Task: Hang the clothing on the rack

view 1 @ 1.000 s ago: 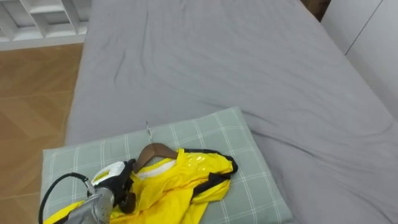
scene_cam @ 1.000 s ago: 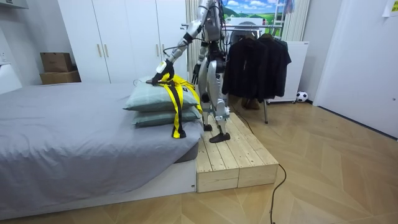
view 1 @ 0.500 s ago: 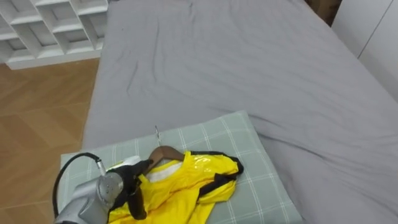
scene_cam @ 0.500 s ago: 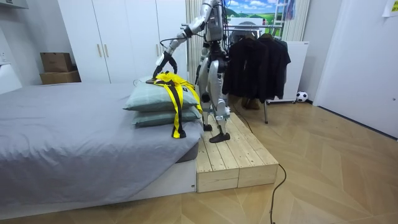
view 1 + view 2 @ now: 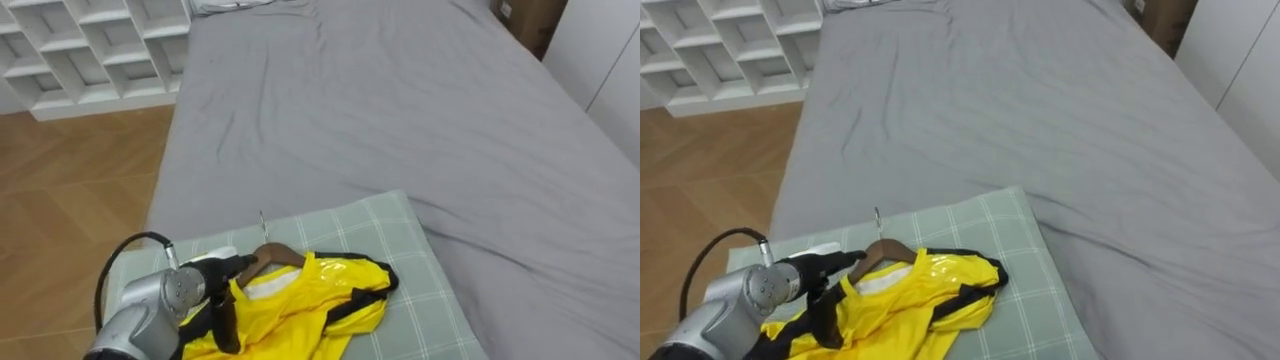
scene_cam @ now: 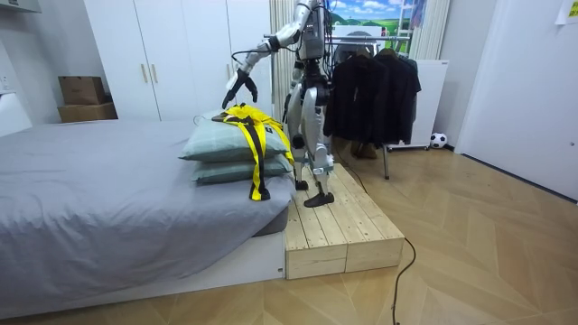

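A yellow jacket with black trim point(image 5: 300, 310) lies on a brown wooden hanger point(image 5: 272, 256) on top of a green checked pillow point(image 5: 400, 240). The hanger's metal hook point(image 5: 262, 222) points toward the far end of the bed. My left hand point(image 5: 222, 275) hovers over the jacket's collar beside the hanger. In the room view the left hand point(image 6: 239, 88) hangs open a little above the jacket point(image 6: 255, 126) and holds nothing. My right hand point(image 6: 289, 110) hangs by my body. I stand on a wooden platform point(image 6: 343, 226) at the pillow end of the bed.
The grey bed point(image 5: 400, 110) stretches away ahead, with white cube shelves point(image 5: 90, 50) beyond on the left. Behind me a rack of dark clothes point(image 6: 375, 86) stands by the wall. White wardrobes point(image 6: 172, 54) line the back wall.
My left hand has risen off the jacket, which stays on the pillow. The eye view has shifted toward the far end of the bed.
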